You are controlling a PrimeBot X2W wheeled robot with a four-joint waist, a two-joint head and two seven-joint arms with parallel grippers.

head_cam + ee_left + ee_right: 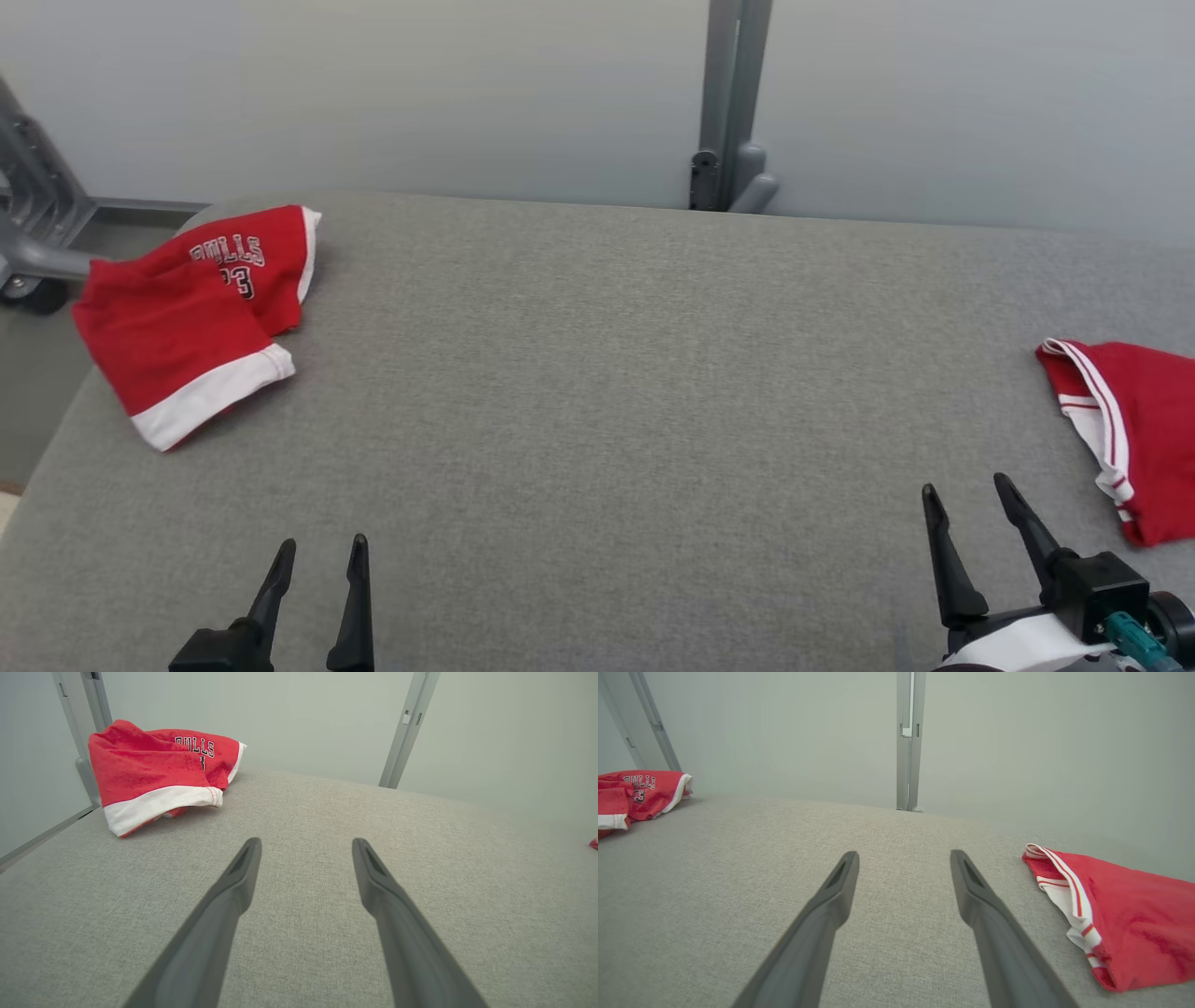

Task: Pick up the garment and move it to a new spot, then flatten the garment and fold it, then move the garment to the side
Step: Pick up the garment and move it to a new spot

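A red garment with a white hem and "BULLS" lettering [201, 308] lies bunched at the far left of the grey table [607, 373], also seen in the left wrist view [159, 772] and the right wrist view [640, 793]. A second red garment with white striped trim [1134, 429] lies at the right edge, close to my right gripper [1115, 910]. My left gripper [319, 553] hovers open near the front left, empty [306, 847]. My right gripper [966, 495] stands open at the front right, empty [903, 858].
A grey post [733, 103] stands behind the table's far edge against a pale wall. A grey metal frame with a wheel [33, 233] sits off the far left corner. The table's left edge drops to the floor [28, 392].
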